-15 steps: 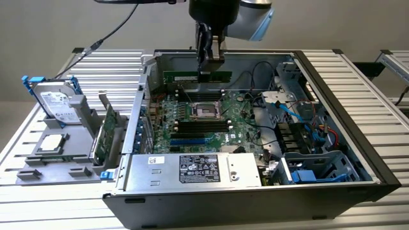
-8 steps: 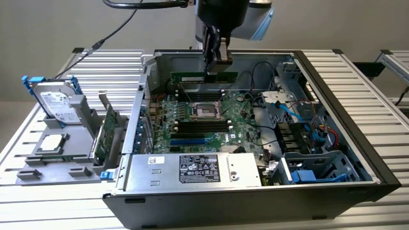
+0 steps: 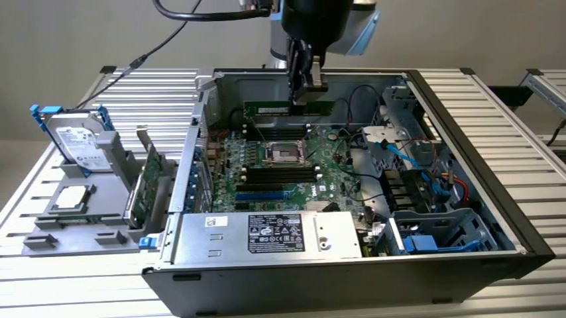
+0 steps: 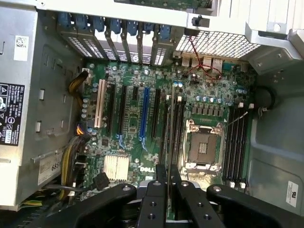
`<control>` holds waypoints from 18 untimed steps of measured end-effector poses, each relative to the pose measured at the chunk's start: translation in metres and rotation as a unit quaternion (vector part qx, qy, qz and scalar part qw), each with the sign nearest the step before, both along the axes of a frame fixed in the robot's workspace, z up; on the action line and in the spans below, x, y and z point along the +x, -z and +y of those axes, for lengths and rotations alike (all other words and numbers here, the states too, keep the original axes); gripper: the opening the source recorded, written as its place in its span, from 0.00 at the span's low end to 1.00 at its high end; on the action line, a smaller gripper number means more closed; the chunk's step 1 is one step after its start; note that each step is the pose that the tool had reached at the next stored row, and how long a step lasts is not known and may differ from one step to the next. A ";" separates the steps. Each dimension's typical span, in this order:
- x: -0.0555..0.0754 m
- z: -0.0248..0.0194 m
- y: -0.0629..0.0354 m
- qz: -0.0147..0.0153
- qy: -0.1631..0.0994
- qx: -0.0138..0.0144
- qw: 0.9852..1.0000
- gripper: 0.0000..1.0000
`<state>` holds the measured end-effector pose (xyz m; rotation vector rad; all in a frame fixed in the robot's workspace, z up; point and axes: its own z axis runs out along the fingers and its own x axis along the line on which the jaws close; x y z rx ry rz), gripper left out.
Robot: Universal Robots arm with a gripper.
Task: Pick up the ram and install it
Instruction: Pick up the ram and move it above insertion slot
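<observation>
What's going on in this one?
A robot arm's tool is clamped on a green memory stick, holding it level inside the open computer case. The stick hangs over the motherboard, near the empty processor socket, and does not look seated in a slot yet.

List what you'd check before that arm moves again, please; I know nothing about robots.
1. Jaws hold ram: ok, clamped on it.
2. The ram is level: ok in the exterior view.
3. The ram runs parallel to the slots: ok in the wrist view.
4. The ram is seated: not ok, it hangs above the board.
5. Slot latches are open: cannot tell.
</observation>
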<state>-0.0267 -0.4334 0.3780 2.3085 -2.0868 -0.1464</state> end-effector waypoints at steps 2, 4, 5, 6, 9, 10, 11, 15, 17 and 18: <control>0.000 0.0038 0.0027 0.000 0.000 0.000 1.000 0.14; 0.000 0.0074 0.0054 0.000 0.001 0.000 1.000 0.14; 0.000 0.0090 0.0068 0.000 0.001 0.000 1.000 0.14; 0.001 0.0104 0.0084 0.000 0.002 0.000 1.000 0.14; 0.001 0.0128 0.0127 0.000 0.006 0.000 1.000 0.14; 0.001 0.0132 0.0139 0.000 0.008 0.000 1.000 0.14; 0.001 0.0135 0.0149 0.000 0.010 0.000 1.000 0.14; 0.001 0.0153 0.0187 0.000 0.019 0.000 1.000 0.14; 0.001 0.0171 0.0204 -0.001 0.021 0.000 1.000 0.14; 0.001 0.0183 0.0213 -0.002 0.022 0.000 1.000 0.14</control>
